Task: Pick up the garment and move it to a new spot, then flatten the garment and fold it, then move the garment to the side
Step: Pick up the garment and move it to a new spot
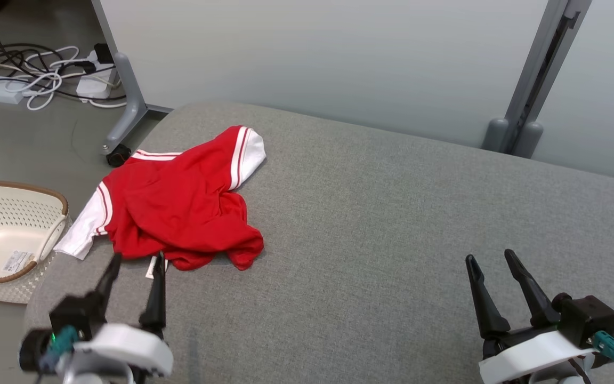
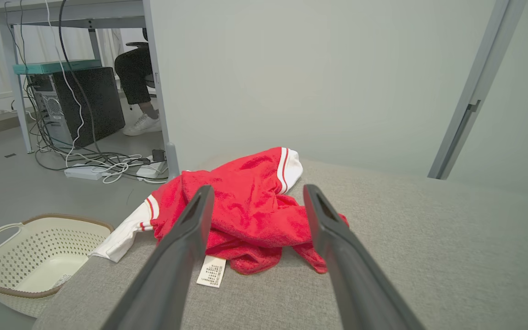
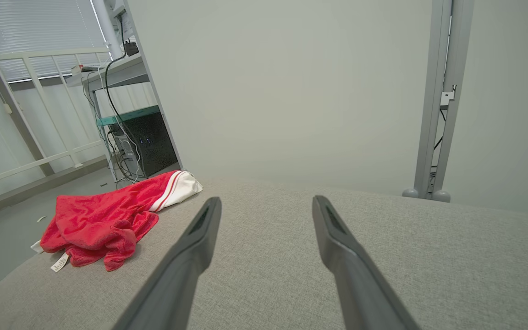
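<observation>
Grey cushion (image 1: pixel 392 213), red shirt (image 1: pixel 179 208) crumpled at its left edge.
Our left pincer (image 1: pixel 139 257) and right pincer (image 1: pixel 489 256) gape empty; we'd pinch the bunched near hem, deeply.

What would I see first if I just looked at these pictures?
The bright red garment with white sleeves, crumpled at the left of the grey padded surface. The open left gripper points at it; the open right gripper hangs over bare fabric. A white basket sits on the floor further left.
</observation>
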